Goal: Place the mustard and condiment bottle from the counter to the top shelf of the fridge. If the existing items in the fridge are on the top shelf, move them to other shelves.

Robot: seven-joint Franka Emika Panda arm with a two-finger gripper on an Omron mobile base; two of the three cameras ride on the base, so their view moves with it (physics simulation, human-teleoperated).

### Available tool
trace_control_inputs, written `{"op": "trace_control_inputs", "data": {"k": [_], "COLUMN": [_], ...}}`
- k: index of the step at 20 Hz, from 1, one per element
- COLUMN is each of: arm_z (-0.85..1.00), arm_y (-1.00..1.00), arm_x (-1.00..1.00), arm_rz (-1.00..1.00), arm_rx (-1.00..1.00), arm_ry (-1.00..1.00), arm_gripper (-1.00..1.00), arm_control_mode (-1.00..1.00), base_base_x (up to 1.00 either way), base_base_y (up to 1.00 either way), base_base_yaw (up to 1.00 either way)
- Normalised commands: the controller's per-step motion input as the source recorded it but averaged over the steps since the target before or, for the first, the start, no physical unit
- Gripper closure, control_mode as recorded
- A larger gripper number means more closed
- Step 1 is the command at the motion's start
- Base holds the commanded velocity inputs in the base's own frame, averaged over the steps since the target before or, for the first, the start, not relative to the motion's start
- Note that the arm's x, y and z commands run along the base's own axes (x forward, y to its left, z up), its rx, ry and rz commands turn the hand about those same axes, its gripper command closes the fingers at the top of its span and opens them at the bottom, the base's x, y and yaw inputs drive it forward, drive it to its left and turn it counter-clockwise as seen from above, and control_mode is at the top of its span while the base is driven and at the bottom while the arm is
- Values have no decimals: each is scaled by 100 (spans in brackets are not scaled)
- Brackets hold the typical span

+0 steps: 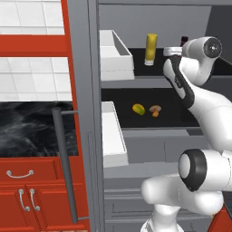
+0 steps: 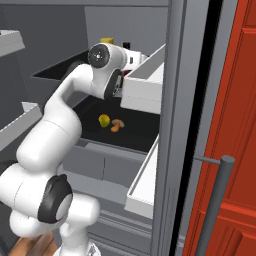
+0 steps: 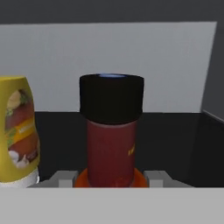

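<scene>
Premises: a rendered domestic kitchen. Evidence: an open grey fridge with black shelves and white door bins fills the centre of the left base view; red cabinets with silver handles sit at lower left under a black marble surface; white wall tiles occupy the upper left. Food items stand on the shelves.

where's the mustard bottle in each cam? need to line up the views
Left base view: mustard stands upright on the fridge's top shelf, upper middle, left of the arm.
Right base view: just its yellow top peeks over the arm, upper left of centre.
Hand view: at the left edge, beside the red bottle.
Shared landmark: the small fruit on the shelf below.
</scene>
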Motion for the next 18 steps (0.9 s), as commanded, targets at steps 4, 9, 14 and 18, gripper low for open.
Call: {"op": "trace_control_inputs", "data": {"k": [4, 9, 14, 18], "arm_z": [-5, 0, 1, 5], "arm_y": [0, 0, 0, 0], "arm_x": [10, -1, -38, -86], "arm_rz": [2, 0, 0, 0], "arm_rx": [0, 0, 0, 0], "arm_ry": [0, 2, 1, 0], "arm_gripper": [-100, -100, -100, -100], "arm_control_mode": [-100, -100, -100, -100], "base_base_x": [0, 0, 0, 0], "base_base_y": [0, 0, 0, 0], "base_base_yaw": [0, 0, 0, 0]}}
